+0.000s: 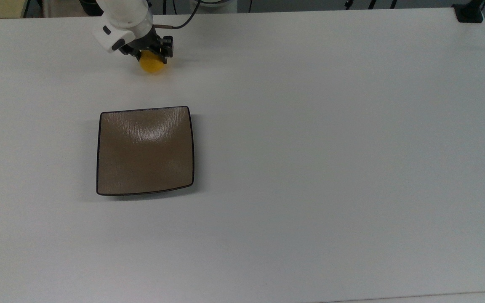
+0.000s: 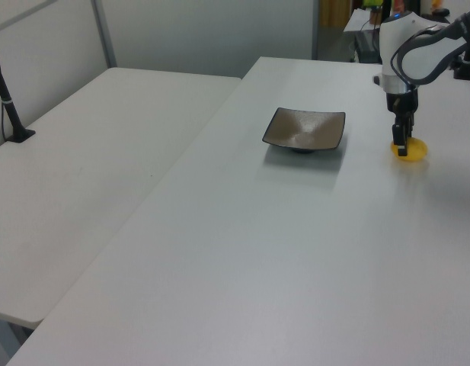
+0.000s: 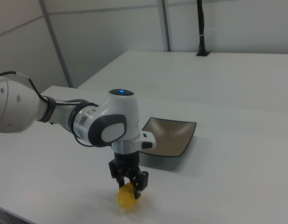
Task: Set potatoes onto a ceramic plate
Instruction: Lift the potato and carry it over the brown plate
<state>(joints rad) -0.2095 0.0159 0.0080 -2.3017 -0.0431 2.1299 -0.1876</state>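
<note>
**Claw on the yellow potato**

Top view: a big white table (image 1: 310,168). The potato (image 1: 151,65) sits near the far edge, well apart from the brown plate (image 1: 145,151).

Left view: grey walls behind.

Right view: the gripper (image 3: 129,186) pinches the potato, whose long side looks upright.

A wide, flat white worktop (image 1: 310,168) fills the scene. In the left view, a second white table (image 2: 90,168) stands just beside it, with a black post on a black base (image 2: 10,114) at its edge.
</note>
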